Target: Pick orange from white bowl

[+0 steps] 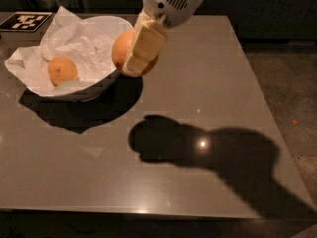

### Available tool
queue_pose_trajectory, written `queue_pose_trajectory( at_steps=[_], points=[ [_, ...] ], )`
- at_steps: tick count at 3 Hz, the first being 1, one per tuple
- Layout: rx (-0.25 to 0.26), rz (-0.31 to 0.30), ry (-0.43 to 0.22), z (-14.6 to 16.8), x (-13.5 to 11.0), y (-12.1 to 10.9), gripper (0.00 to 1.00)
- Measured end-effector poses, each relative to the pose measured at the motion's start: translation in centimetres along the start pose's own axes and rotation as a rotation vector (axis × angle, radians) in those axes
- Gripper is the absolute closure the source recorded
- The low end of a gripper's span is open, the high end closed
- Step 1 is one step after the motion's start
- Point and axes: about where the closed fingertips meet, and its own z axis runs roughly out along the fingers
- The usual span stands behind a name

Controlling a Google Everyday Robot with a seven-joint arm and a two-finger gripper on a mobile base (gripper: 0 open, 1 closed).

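Note:
My gripper (136, 58) is shut on the orange (120, 51), a round reddish-orange fruit, and holds it in the air just over the right rim of the white bowl (106, 78). One cream finger (143, 46) crosses the front of the fruit. The bowl stands at the table's back left, lined with crumpled white paper (74, 43). A paler yellow-orange fruit (62, 70) with a dark stem dimple lies in the bowl's left part.
A black-and-white marker tag (25, 21) lies at the table's back left corner. The grey table (198, 133) spreads right and forward of the bowl, with the arm's shadow across it. The floor lies beyond the table's right edge.

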Motion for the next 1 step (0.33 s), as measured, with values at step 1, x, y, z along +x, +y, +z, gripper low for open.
queue_pose_trajectory(
  at_steps=[1],
  points=[
    [0.004,0.004,-0.003,0.00,0.05,-0.11,1.00]
  ],
)
